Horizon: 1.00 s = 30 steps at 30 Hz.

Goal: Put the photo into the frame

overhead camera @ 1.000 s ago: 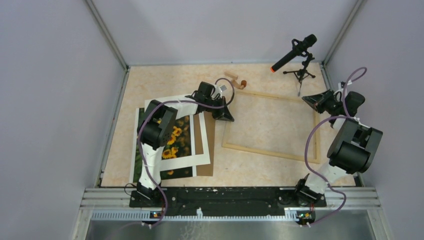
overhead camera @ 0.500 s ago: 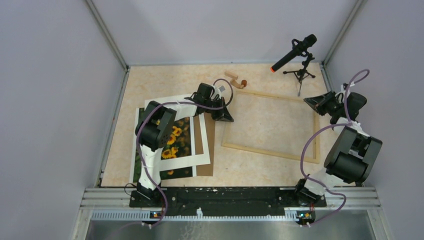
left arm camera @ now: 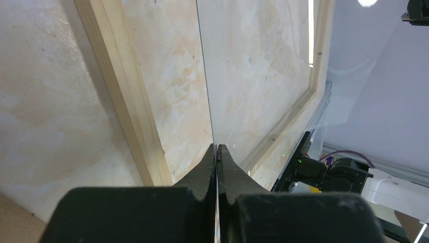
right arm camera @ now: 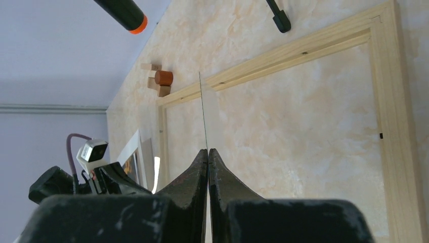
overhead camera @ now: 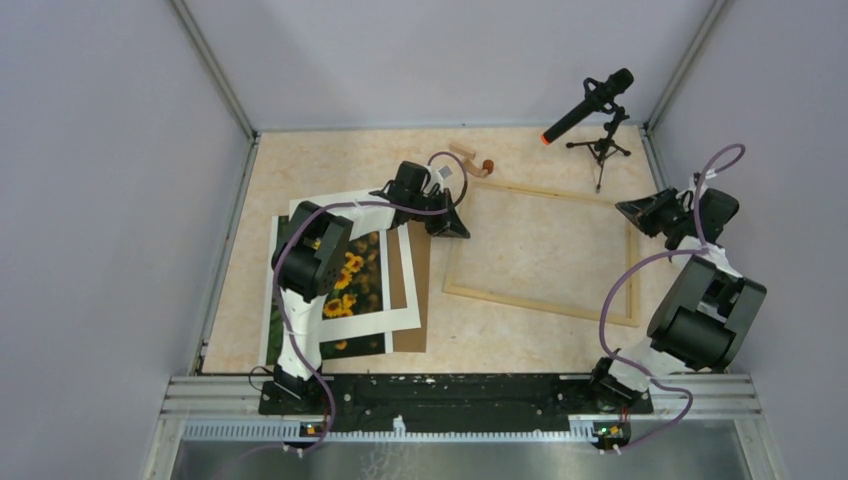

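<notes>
Two pincers: the left pincer [left arm camera: 216, 147] and the right pincer [right arm camera: 208, 150] are both closed, each one on an edge of the same clear pane [left arm camera: 204, 61].
Left grip: the fingers press together on the thin edge of the pane, which runs straight forward from the tips.
Right grip: the fingers also press together on the pane at its opposite side, where the edge shows as a fine line ahead of the tips.
Place of the frame: the frame [overhead camera: 540, 305] lies flat on the table [overhead camera: 330, 165], between the two pincers and under the pane. I cannot tell if the pane touches it.
Place of the photo: the photo [overhead camera: 352, 268] lies flat behind the left pincer and to its left, apart from the frame and partly covered.
Cover: a white mat [overhead camera: 400, 320] lies tilted on the photo.
Board: a brown backing board [overhead camera: 415, 290] lies under the mat, just behind the left pincer.
Beyond the left pincer: wooden blocks [overhead camera: 465, 152] and a small brown-orange cylinder [overhead camera: 487, 166] are near the frame's far corner.
Beyond the right pincer: a microphone [overhead camera: 590, 105] stands on a small tripod [overhead camera: 602, 148].
</notes>
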Tool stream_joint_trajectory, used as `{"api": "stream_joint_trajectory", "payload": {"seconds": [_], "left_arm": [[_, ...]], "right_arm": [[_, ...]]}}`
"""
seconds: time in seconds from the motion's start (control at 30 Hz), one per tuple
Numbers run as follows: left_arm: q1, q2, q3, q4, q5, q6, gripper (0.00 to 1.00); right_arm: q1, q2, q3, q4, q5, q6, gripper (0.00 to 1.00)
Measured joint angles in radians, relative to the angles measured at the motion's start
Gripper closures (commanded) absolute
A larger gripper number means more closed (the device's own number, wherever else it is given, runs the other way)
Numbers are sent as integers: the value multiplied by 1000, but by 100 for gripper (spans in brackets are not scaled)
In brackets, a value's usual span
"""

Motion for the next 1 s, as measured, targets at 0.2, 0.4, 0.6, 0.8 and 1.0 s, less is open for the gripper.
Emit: {"api": "stream_joint_trajectory", "payload": {"seconds": [0.2, 0.4, 0.6, 0.8, 1.0], "left_arm": [[1, 0, 1, -1, -7, 0, 100], [1, 4, 11, -1, -10, -1, 100], [1, 31, 33, 2, -9, -8, 100], [1, 60, 48, -1, -6, -15, 100], [1, 60, 51, -2, -4, -24, 100]], "right_arm": [[-32, 0, 0, -3, -1, 0, 100], [-43, 5, 0, 1, -2, 6, 100], [-44, 38, 5, 22, -2, 10, 100], [-54, 79, 5, 36, -1, 17, 100], [-61, 83, 5, 43, -3, 24, 100]]}}
